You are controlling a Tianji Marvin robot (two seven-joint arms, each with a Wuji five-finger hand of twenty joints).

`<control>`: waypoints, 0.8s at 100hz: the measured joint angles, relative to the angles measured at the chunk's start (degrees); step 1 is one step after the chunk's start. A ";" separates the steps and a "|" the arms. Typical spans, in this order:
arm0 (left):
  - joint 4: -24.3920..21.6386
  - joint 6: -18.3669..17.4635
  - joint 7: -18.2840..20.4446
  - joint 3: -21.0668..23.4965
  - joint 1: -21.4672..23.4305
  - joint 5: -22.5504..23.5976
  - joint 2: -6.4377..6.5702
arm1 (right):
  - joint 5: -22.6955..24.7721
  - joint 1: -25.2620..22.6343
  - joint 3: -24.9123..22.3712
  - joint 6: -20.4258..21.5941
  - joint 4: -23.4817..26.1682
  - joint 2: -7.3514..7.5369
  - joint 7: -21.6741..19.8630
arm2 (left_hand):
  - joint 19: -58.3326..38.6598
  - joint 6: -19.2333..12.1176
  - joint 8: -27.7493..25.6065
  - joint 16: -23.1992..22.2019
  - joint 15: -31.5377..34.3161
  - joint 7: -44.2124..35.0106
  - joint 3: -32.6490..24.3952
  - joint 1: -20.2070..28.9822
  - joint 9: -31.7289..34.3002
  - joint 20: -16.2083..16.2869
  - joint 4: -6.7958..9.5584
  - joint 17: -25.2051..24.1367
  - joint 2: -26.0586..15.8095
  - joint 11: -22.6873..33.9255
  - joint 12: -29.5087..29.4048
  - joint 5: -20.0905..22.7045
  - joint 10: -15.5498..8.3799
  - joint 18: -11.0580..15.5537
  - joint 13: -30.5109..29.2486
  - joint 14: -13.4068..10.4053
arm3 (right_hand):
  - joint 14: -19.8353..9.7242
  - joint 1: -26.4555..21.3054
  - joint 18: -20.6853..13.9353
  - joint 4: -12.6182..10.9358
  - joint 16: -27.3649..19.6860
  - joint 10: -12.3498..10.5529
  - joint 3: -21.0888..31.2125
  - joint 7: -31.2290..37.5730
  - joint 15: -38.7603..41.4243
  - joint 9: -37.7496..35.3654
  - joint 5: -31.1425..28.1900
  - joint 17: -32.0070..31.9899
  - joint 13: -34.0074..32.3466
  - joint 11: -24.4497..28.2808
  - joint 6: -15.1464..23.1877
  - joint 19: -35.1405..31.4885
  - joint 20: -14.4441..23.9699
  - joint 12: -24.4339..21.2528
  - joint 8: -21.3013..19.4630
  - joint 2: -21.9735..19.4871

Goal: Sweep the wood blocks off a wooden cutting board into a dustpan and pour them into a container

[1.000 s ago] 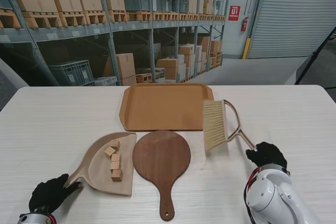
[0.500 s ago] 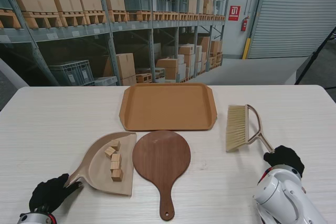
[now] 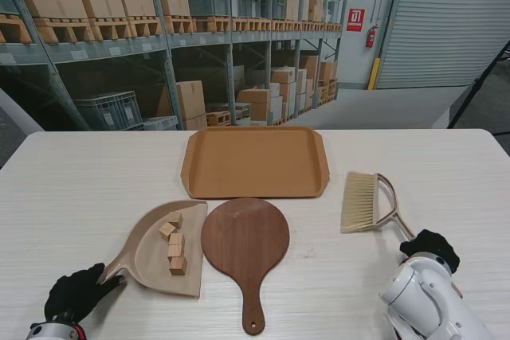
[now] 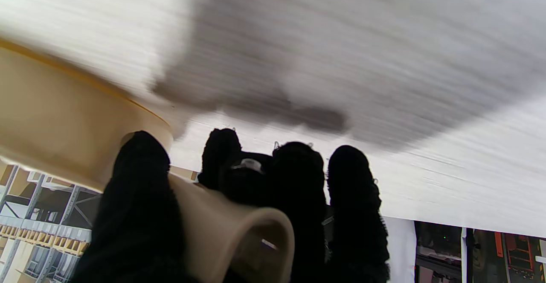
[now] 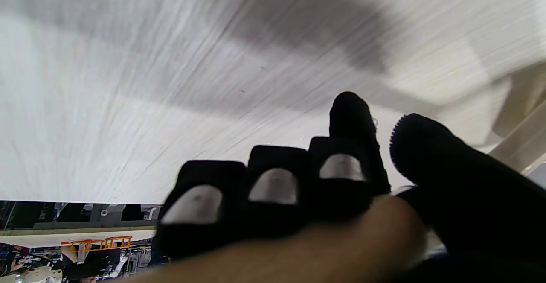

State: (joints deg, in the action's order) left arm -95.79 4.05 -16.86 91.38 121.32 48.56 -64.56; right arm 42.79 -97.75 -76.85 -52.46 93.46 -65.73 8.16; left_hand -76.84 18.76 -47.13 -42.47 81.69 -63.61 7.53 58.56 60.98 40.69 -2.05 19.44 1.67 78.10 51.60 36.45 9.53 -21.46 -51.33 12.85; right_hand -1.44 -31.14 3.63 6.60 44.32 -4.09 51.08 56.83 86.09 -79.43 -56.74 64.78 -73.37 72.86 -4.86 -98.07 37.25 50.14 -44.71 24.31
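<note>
- From the stand, the left hand (image 3: 76,294) is sitting at the near left corner of the table (image 3: 72,189), its black fingers wrapping around the handle of the dustpan (image 3: 163,248).
- The dustpan is lying flat on the table, and five or so wood blocks (image 3: 173,241) are sitting inside it, toward its right side.
- The round cutting board (image 3: 245,243) is lying just to the right of the dustpan, its edge touching or nearly touching the pan's open lip, its handle pointing toward me.
- The tray (image 3: 255,162) is resting farther from me than the board, near the middle of the table.
- The right hand (image 3: 430,246) is gripping the handle of the brush (image 3: 368,204), which is lying to the right of the tray with its bristles pointing left.
- In the left wrist view, the left hand (image 4: 239,214) is curling its fingers (image 4: 298,180) over the tan tube of the dustpan (image 4: 64,125) handle, the thumb pressing on the other side.
- The table (image 4: 362,61) is showing blurred beyond the fingertips.
- In the right wrist view, the right hand (image 5: 324,189) is closing its fingers (image 5: 275,185) tightly over the brush (image 5: 307,249) handle, with the thumb alongside.
- The table (image 5: 128,103) is filling much of the rest of that view.
</note>
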 measured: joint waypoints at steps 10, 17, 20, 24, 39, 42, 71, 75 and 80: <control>0.00 0.02 0.04 -0.02 -0.02 0.01 0.02 | -0.08 0.75 0.60 -0.83 -1.33 0.09 -0.34 | 0.00 0.00 0.00 0.00 0.00 0.00 0.00 0.00 0.00 0.00 0.00 0.00 0.00 0.00 0.00 0.00 0.00 0.00 0.00 0.00 | -0.02 0.00 -0.05 -0.01 0.00 -0.06 0.00 0.00 0.09 -0.01 -0.01 0.00 -0.01 0.11 0.06 0.00 -0.08 0.00 0.00 -0.05; 0.00 0.05 0.07 -0.02 -0.02 0.01 0.03 | -0.24 1.15 0.88 -1.12 -2.15 0.12 -0.60 | 0.00 0.00 0.00 0.00 0.00 0.00 0.00 0.00 0.00 0.00 0.00 0.00 0.00 -0.01 0.00 0.00 0.00 0.00 0.00 0.00 | -0.03 0.00 -0.05 -0.01 0.00 -0.09 0.00 -0.10 0.10 -0.02 -0.01 0.00 -0.06 0.16 0.07 0.00 -0.31 -0.23 0.00 -0.07; -0.02 0.07 0.09 -0.02 -0.02 0.02 0.03 | -0.38 1.29 1.00 -1.21 -2.43 0.15 -0.71 | 0.00 0.00 0.00 0.00 0.00 0.00 0.00 0.00 0.00 0.00 0.00 0.00 0.00 -0.01 0.00 0.00 0.00 0.00 0.00 0.00 | -0.03 0.00 -0.05 -0.01 0.00 -0.10 0.00 -0.57 0.11 -0.04 -0.02 0.01 -0.07 0.21 0.07 0.00 -0.36 -0.48 0.00 -0.09; -0.03 0.08 0.10 -0.02 -0.02 0.02 0.03 | -0.51 1.44 1.16 -1.31 -2.75 0.20 -0.81 | 0.00 0.00 0.00 0.00 0.00 0.00 0.00 0.00 0.00 0.00 0.00 0.00 0.00 -0.01 0.00 0.00 0.00 0.00 0.00 0.00 | -0.04 0.00 -0.05 -0.01 0.00 -0.12 0.00 -0.70 0.11 -0.04 -0.03 0.01 -0.07 0.22 0.07 0.01 -0.80 -0.53 0.00 -0.10; -0.05 0.11 0.11 -0.04 -0.02 0.04 0.03 | -0.50 1.92 1.73 -1.35 -4.11 0.27 -0.81 | 0.00 0.00 0.00 0.00 0.00 0.00 0.00 0.00 0.00 0.00 0.00 0.00 0.00 -0.01 0.00 0.00 0.00 0.00 0.00 0.00 | -0.05 0.00 -0.06 -0.02 -0.23 -0.13 0.00 0.33 0.11 -0.04 -0.04 0.01 -0.08 0.22 0.37 0.02 -2.18 -1.10 -0.13 -0.11; -0.05 0.12 0.12 -0.04 -0.02 0.04 0.03 | -0.45 2.00 1.80 -1.35 -4.27 0.30 -0.80 | 0.00 0.00 0.00 0.00 0.00 0.00 0.00 0.00 0.00 0.00 0.00 0.00 0.00 -0.01 0.00 0.00 0.00 0.00 0.00 0.00 | -0.05 0.00 -0.06 -0.02 -0.78 -0.14 0.00 0.91 0.11 -0.05 -0.05 0.01 -0.08 -0.09 0.57 0.02 -2.39 -1.26 -0.16 -0.11; -0.17 0.19 0.41 0.01 -0.01 0.47 0.08 | -0.41 2.54 2.01 -1.25 -5.14 0.41 -0.74 | 0.00 0.00 0.00 0.00 -0.01 0.00 0.00 0.00 0.00 0.00 0.00 0.00 0.00 -0.03 -0.03 0.00 0.00 0.00 0.00 0.00 | 3.36 0.09 5.63 1.48 -7.32 2.92 0.57 5.04 -4.73 0.42 -0.23 -2.07 -0.09 -9.76 1.37 2.14 -6.73 -4.85 4.40 1.76; -0.21 0.19 0.50 0.02 -0.01 0.54 0.10 | -0.41 2.59 2.01 -1.21 -5.15 0.43 -0.69 | 0.00 0.00 0.00 0.00 -0.01 0.00 0.00 0.00 0.00 0.00 0.00 0.00 0.00 -0.04 -0.04 0.00 0.00 0.00 0.00 0.00 | 4.23 0.09 6.61 1.53 -9.50 3.68 0.91 5.33 -7.76 1.34 0.58 -4.35 0.00 -10.92 1.37 2.99 -6.75 -5.73 4.94 2.60; -0.25 0.19 0.57 0.02 -0.01 0.57 0.12 | -0.42 2.64 2.01 -1.13 -5.15 0.47 -0.69 | 0.00 0.00 0.00 0.00 -0.01 0.00 0.00 0.00 0.00 0.00 0.00 0.00 0.00 -0.04 -0.05 0.00 0.00 0.00 0.00 0.00 | 5.74 0.15 8.01 1.85 -12.86 5.33 1.27 5.53 -12.73 3.30 1.46 -7.59 0.15 -12.24 1.37 5.37 -7.13 -7.10 5.50 3.88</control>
State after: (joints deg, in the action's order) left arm -96.04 4.25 -16.29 91.40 121.32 49.14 -64.44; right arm 42.37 -95.11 -74.84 -53.59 88.32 -65.27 7.47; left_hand -76.84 18.76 -47.13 -42.47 81.68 -63.60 7.53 58.56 60.99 40.69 -2.05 19.44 1.67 78.07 51.55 36.45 9.53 -21.46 -51.33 12.85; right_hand 4.30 -30.99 11.64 8.45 31.46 1.24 52.36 62.37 73.36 -76.13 -55.27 57.19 -73.22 60.62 -3.50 -92.71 30.13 43.04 -39.22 28.19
